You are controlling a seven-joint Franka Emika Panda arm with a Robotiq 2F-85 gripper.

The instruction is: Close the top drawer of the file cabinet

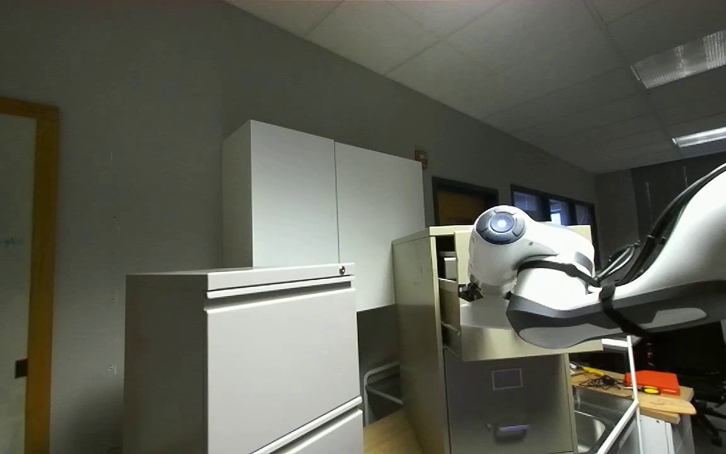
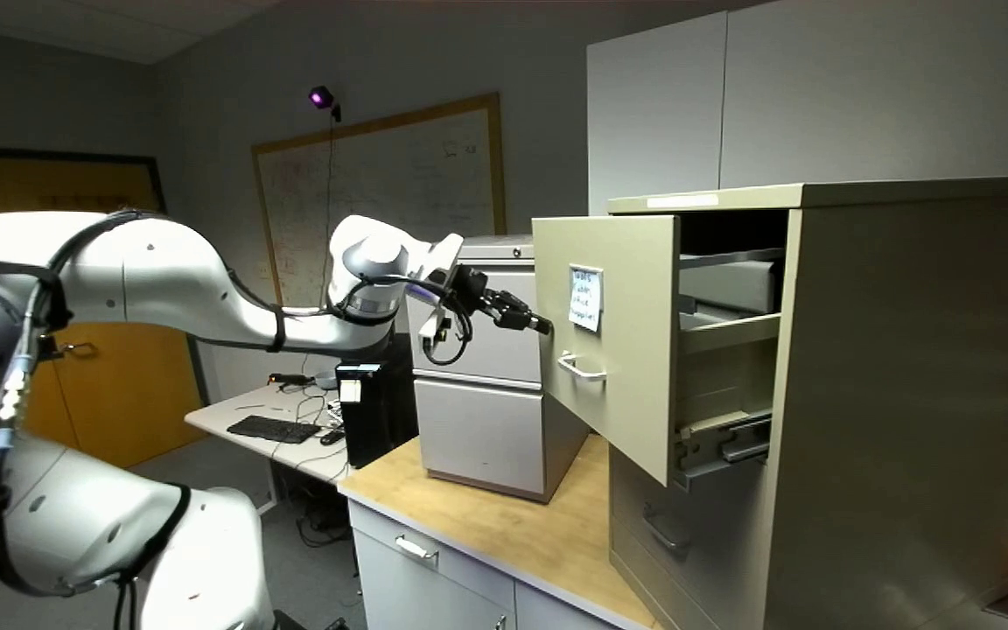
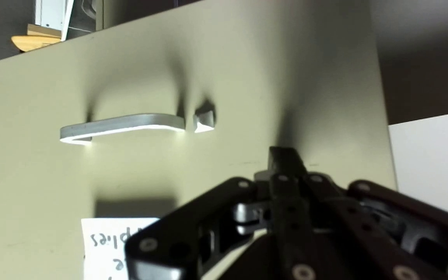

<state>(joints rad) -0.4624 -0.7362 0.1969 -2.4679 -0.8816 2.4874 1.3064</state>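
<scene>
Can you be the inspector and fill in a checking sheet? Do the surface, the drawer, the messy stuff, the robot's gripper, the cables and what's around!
Surface: wooden counter, with the pale grey cabinet standing on it.
Top drawer: pulled out of the file cabinet, so not closed yet; paper note and bar handle on its front.
Clutter: keyboard and mouse on the white desk; none seen on the drawer front's path.
Gripper: shut, its tip at or near the drawer front; cannot tell if it touches.
Cables: bundle strapped along the arm.
Surroundings: white cupboard and whiteboard on the wall.
</scene>
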